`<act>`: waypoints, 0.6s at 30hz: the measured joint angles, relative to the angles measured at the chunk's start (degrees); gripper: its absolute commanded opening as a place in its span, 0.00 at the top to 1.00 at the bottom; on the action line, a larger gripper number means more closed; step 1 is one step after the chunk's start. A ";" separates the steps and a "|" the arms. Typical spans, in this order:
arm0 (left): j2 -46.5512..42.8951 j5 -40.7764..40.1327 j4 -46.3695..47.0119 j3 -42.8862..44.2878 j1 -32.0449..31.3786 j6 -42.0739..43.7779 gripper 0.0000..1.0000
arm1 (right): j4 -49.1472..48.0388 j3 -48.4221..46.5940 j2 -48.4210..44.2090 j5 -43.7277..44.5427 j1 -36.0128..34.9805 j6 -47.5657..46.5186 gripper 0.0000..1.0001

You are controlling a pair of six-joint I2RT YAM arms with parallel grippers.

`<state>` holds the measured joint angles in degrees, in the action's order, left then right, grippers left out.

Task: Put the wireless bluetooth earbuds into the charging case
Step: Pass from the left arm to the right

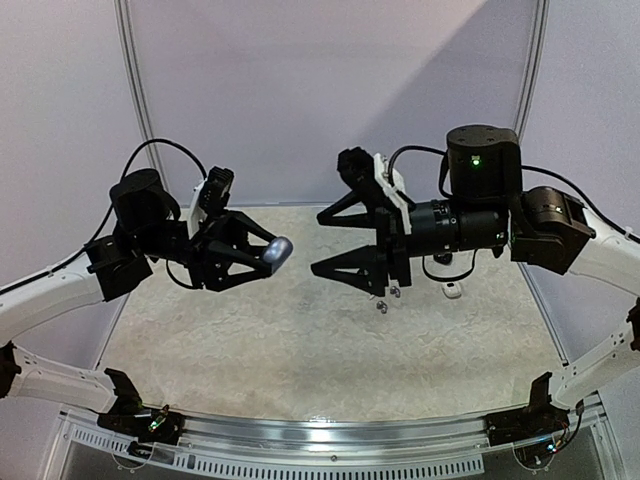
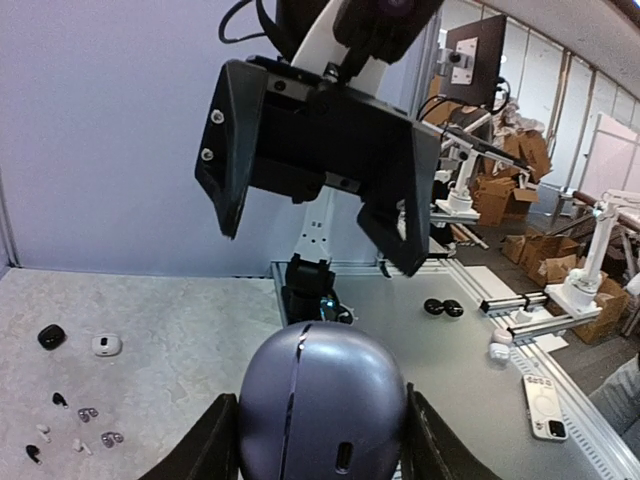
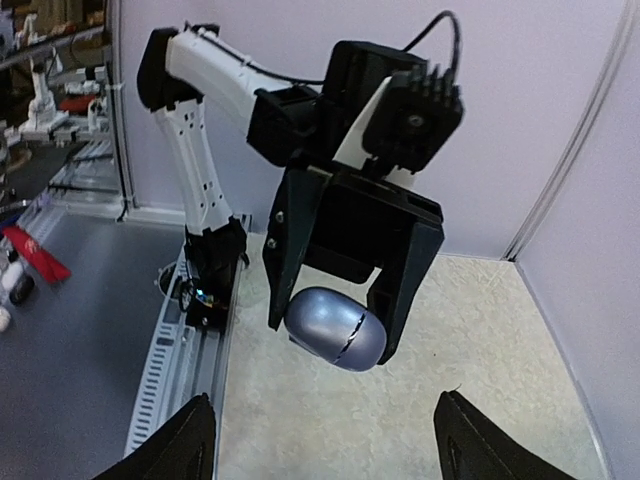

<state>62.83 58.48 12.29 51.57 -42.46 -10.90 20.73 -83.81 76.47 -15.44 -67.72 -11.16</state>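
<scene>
**Case held aloft, earbuds left on the bench**

A grey case [image 1: 277,250] is grasped by the left fingers [image 2: 210,445] and held in the air above the bench [image 1: 300,340], its seam apparently shut. The right fingers [image 1: 345,268] are spread wide, with nothing between them, and are pointed at the case from the right. The earbuds [image 2: 88,413] are scattered on the bench under the right arm, near a white case [image 2: 106,345] and a black case [image 2: 51,336].

The case could slip, since only its rounded, smooth sides are pinched. It may be pushed out of the grasp if the lid is pried from the right. Earbuds of the wrong colour may be picked, as several kinds are mixed together.
</scene>
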 measured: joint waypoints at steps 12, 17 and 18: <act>3.28 7.61 0.52 3.45 -0.02 -4.22 1.00 | 7.58 -7.56 6.97 -1.79 -0.37 -22.47 0.38; 3.96 8.31 0.09 3.78 -0.07 -4.11 1.00 | 7.28 -7.72 8.76 -2.97 -0.37 -25.33 0.44; 3.98 8.41 -0.09 3.78 -0.07 -4.00 1.00 | 7.13 -7.72 8.98 -3.30 -0.37 -25.79 0.46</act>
<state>66.81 66.89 12.21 55.35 -42.52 -14.90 27.86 -91.53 85.45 -18.74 -68.10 -36.95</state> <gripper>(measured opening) 0.498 0.581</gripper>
